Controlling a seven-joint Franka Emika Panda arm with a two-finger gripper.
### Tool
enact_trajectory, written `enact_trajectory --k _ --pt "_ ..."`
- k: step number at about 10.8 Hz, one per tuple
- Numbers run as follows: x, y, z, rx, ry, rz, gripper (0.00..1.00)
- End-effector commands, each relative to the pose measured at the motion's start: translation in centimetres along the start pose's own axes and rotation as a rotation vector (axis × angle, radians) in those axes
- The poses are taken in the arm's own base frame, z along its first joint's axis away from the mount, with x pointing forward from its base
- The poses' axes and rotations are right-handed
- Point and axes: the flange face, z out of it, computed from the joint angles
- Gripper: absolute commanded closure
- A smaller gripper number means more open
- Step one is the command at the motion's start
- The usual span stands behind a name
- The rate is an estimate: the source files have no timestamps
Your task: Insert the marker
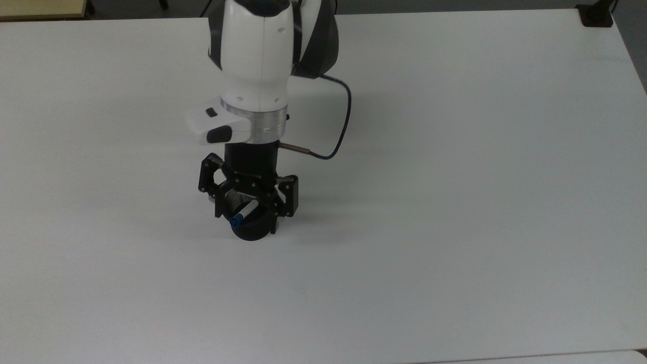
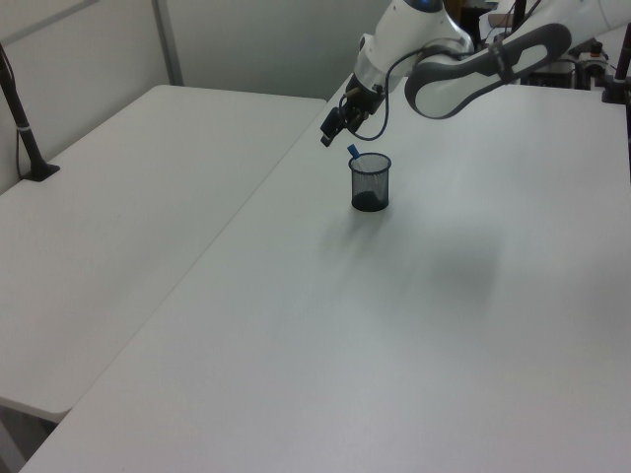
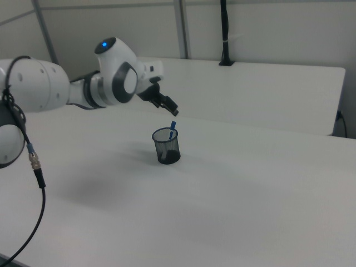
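The marker (image 1: 243, 212) leans inside the black mesh cup (image 1: 253, 231), its blue end resting against the rim. In the left view its blue tip (image 2: 352, 151) pokes above the cup (image 2: 370, 183); the right view shows the same tip (image 3: 173, 125) over the cup (image 3: 166, 146). My gripper (image 1: 252, 208) hangs just above the cup, open, with nothing between its fingers. It sits up and to the left view's left of the cup (image 2: 330, 128), and above the cup in the right view (image 3: 169, 107).
The cup stands on a wide white table (image 1: 455, 202). A dark cable (image 1: 339, 131) loops off my wrist. A black clamp base (image 1: 596, 15) sits at the top view's far right corner. A second table (image 2: 128, 197) with a black post (image 2: 20, 108) lies on the left view's left.
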Motion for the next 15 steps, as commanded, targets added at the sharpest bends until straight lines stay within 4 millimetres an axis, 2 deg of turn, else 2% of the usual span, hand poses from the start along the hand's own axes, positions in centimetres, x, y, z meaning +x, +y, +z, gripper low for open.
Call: enact_trajectory --k 1,3,5,7,8,10,12,15 --pt "-2.3 -2.8 -6.9 -0.103 -0.179 -0.032 0.00" --pt "-3.1 -2.6 -9.1 -0.125 -0.269 -0.068 0.00" --pt "-3.4 -1.7 -12.5 -0.088 -0.368 -0.128 0.00" --pt "-3.5 0.3 -16.1 -0.037 -0.437 -0.197 0.00" --pt "-3.6 1.8 -17.5 0.005 -0.482 -0.246 0.00" --pt "-4.2 3.6 -19.3 0.048 -0.565 -0.348 0.00" --pt "-4.0 4.5 -19.6 0.044 -0.566 -0.333 0.00" --pt "-4.1 4.2 -19.3 0.031 -0.568 -0.304 0.00"
